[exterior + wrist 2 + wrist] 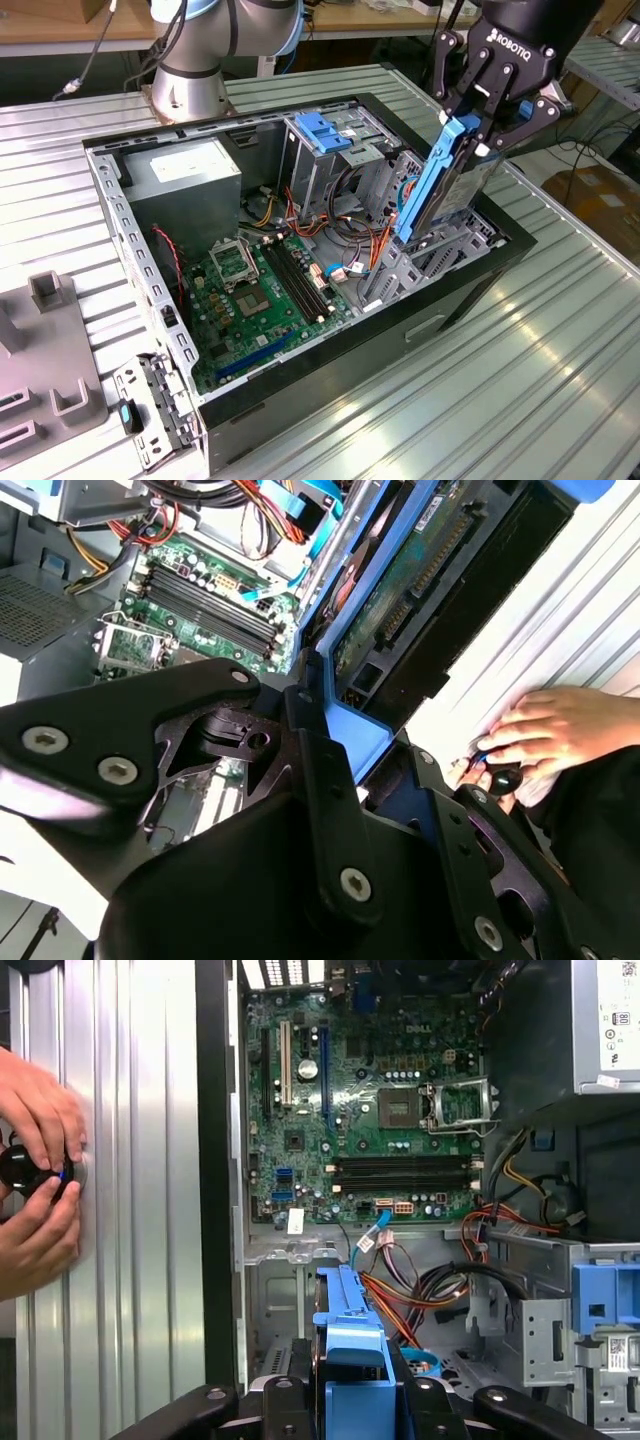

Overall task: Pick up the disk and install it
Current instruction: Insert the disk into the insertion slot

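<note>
Gripping the disk [462, 190] on edge, with the pincer [480, 128] closed on its top, at the bay [455, 250] toward the case's [300, 388] 2 o'clock. Insertion stage, apparently, needing it square to that bay.

glossy blue plastic rails on the disk [432, 190], matt black gripper [478, 135], probably metal, shiny ribbed metal table [560, 350]

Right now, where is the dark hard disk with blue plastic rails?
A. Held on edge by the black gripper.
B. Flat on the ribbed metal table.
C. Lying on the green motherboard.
A: the black gripper clamps the top of the dark hard disk with blue plastic rails, which stands on edge over the open black computer case.
</note>
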